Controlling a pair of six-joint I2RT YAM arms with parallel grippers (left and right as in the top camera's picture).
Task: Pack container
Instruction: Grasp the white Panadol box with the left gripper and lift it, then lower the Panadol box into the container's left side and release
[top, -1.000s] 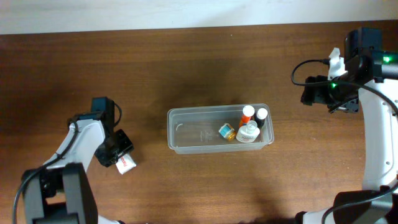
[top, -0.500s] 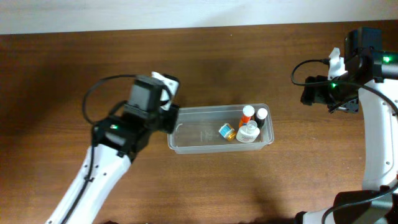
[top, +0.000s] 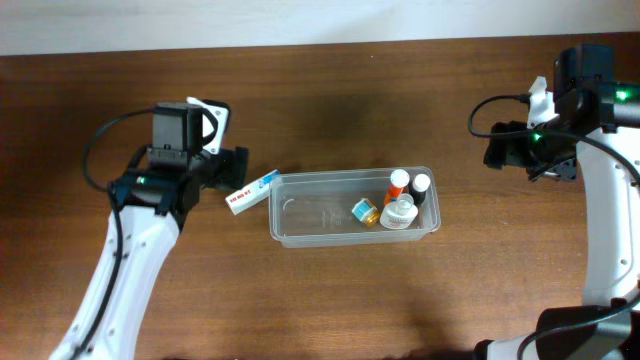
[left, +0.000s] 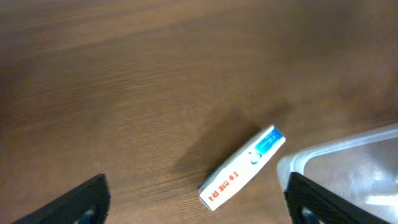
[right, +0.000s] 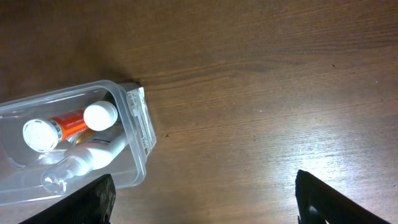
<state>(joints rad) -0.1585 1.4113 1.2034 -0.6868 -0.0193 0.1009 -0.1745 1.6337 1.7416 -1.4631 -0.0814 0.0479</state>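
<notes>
The container (top: 315, 222), a clear shallow tub, sits mid-table and holds several small bottles (top: 398, 198) at its right end. A small white box (top: 250, 190) with red print and a blue end lies slanted just outside the tub's left corner. In the left wrist view the box (left: 242, 168) is beside the tub's rim (left: 336, 149); whether they touch is unclear. My left gripper (top: 234, 174) hovers over the box, open, its fingers (left: 87, 199) wide apart and empty. My right gripper (top: 530, 152) is open at the far right, away from the tub.
The right wrist view shows the tub's right end (right: 140, 134) with an orange bottle (right: 65, 127) and a clear bottle (right: 87, 158) inside. Bare wooden table (top: 330, 110) surrounds the tub. A pale wall edge (top: 300, 20) runs along the back.
My left arm carried the white box from the lower left up to the tub's left end. Its jaws then opened and the box came free. The right arm has not moved.
</notes>
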